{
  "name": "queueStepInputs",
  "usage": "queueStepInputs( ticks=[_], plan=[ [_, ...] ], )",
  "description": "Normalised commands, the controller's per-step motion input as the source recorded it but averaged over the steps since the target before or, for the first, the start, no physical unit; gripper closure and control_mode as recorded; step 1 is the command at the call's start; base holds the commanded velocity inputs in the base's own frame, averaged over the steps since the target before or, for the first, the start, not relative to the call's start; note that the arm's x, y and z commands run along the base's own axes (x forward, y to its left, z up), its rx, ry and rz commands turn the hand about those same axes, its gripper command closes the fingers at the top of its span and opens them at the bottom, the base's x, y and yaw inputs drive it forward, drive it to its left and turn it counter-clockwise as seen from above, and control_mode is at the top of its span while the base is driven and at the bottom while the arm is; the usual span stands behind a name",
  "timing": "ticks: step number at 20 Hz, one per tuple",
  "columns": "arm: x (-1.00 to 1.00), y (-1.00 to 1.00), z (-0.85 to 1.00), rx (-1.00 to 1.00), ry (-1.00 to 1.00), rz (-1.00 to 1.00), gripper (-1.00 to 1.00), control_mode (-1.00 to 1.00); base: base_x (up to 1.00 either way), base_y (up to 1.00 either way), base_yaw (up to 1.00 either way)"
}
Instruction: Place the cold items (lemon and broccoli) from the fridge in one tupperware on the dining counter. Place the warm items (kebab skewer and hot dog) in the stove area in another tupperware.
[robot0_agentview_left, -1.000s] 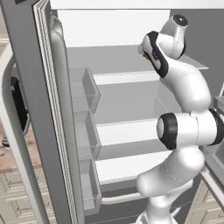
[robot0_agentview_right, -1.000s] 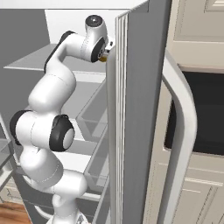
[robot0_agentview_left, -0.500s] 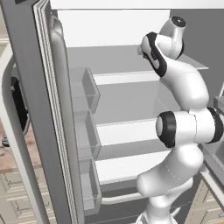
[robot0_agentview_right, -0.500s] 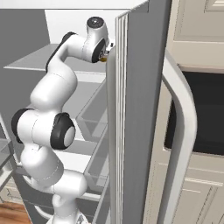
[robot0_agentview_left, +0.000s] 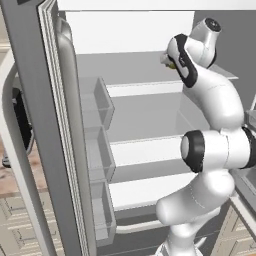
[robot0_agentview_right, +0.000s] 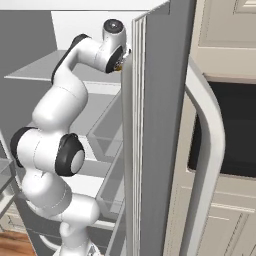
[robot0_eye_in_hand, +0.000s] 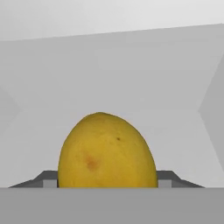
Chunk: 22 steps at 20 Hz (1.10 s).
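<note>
Compared with a second ago, the gripper (robot0_eye_in_hand: 107, 184) has been drawn in from full width onto the lemon (robot0_eye_in_hand: 107, 151), and the jaws are now seen pressed against its two sides, so the fruit is judged to be gripped, though lift-off from the shelf cannot be confirmed from this close view. The lemon sits between the fingertips (robot0_eye_in_hand: 48, 180) on an upper shelf of the fridge (robot0_agentview_left: 145, 115). The arm is extended high and bent forward into the compartment, its posture slightly shifted.
</note>
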Motion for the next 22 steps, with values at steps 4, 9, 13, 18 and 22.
queueStepInputs(
  ticks=[4,9,13,18,22],
  plan=[
    [-0.69,0.01,-0.11,0.00,-0.14,0.01,1.00,-1.00,0.00,0.00,0.00],
    [-0.71,0.11,-0.03,0.00,-0.06,-0.04,1.00,-1.00,0.00,0.00,0.00],
    [-0.55,0.25,0.18,0.00,0.00,-0.16,1.00,-1.00,0.00,0.00,0.00],
    [-0.57,0.18,0.24,0.00,0.02,-0.13,1.00,-1.00,0.00,0.00,0.00],
    [-0.71,0.04,0.09,0.00,0.01,-0.06,1.00,-1.00,0.00,0.00,0.00]
  ],
)
